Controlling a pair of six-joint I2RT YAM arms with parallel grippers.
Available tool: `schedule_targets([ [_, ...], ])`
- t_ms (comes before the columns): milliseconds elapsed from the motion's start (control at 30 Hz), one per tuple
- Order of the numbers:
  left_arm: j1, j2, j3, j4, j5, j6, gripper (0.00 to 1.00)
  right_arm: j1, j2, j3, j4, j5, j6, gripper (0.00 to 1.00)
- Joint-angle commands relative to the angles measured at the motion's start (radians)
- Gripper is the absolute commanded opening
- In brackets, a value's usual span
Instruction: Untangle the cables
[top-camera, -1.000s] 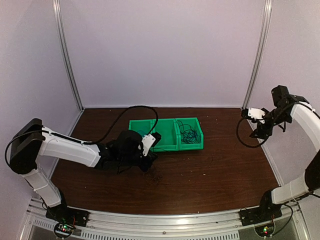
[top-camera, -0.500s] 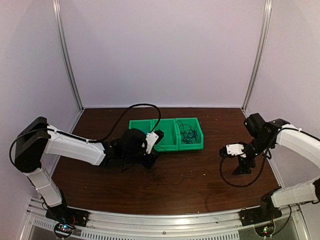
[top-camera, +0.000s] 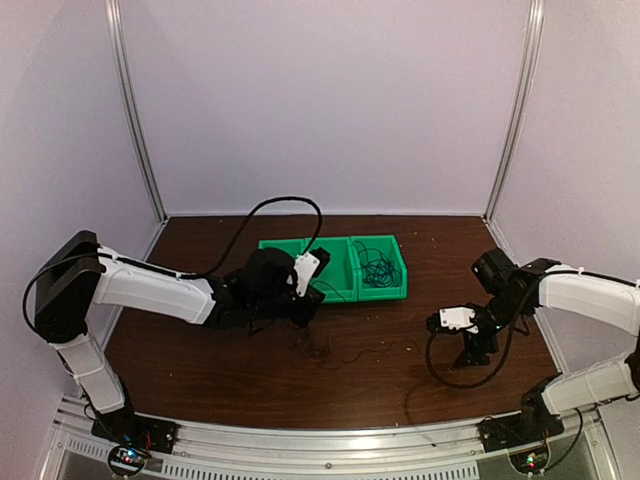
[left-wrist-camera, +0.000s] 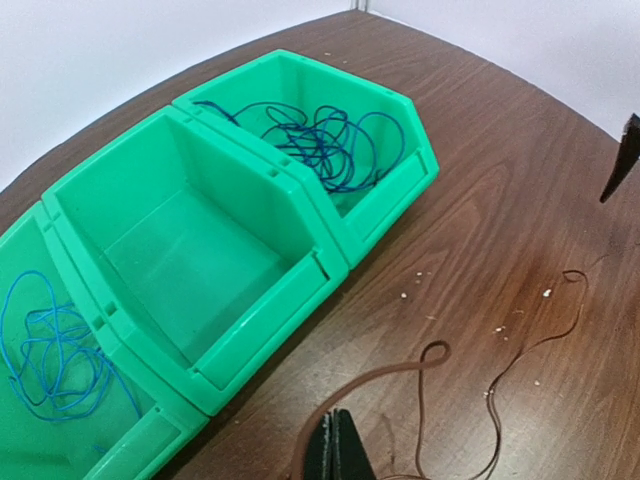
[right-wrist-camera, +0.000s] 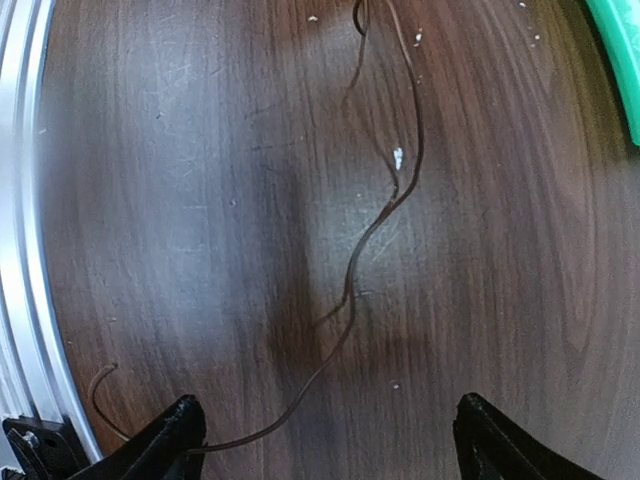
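left wrist view alone reveals blue cables (left-wrist-camera: 330, 145) in the green bins (left-wrist-camera: 262, 335). left gripper (left-wrist-camera: 335, 447) jaws together, seemingly pinching a dark cable (right-wrist-camera: 347, 290) on the tabletop (left-wrist-camera: 500, 200). right gripper (right-wrist-camera: 330, 440), jaws apart, has swung down over it.

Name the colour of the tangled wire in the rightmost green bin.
The wire is blue; it shows best in the left wrist view.

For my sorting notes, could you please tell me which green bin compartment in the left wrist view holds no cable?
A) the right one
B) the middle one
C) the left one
B: the middle compartment shows only its bare green floor, while blue cable lies coiled in the compartment on each side of it.
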Motion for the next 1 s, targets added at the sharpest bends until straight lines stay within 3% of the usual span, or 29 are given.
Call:
schedule_targets([
  [0, 0.052, -0.062, -0.043, -0.028, -0.080, 0.006, 0.00, -0.026, -0.108, -0.043, 0.009, 0.094, -0.021, 0.87],
  [67, 0.077, -0.109, -0.056, -0.083, -0.108, 0.061, 0.00, -0.072, -0.129, -0.080, 0.025, 0.129, -0.063, 0.87],
  [233, 0.142, -0.285, -0.041, -0.274, -0.346, 0.164, 0.00, -0.224, -0.057, -0.079, -0.002, 0.114, -0.169, 0.87],
  [500, 0.216, -0.530, -0.056, -0.362, -0.354, 0.093, 0.00, -0.476, 0.070, -0.062, 0.018, 0.113, -0.314, 0.87],
  [733, 0.216, -0.536, -0.081, -0.393, -0.180, 0.049, 0.00, -0.484, 0.089, -0.012, -0.011, 0.054, -0.315, 0.86],
  [900, 0.238, -0.621, -0.108, -0.437, -0.373, 0.014, 0.00, -0.510, 0.073, -0.074, 0.053, 0.138, -0.343, 0.86],
  [967, 0.279, -0.675, -0.129, -0.433, -0.322, 0.015, 0.00, -0.539, 0.077, -0.105, 0.092, 0.165, -0.372, 0.86],
])
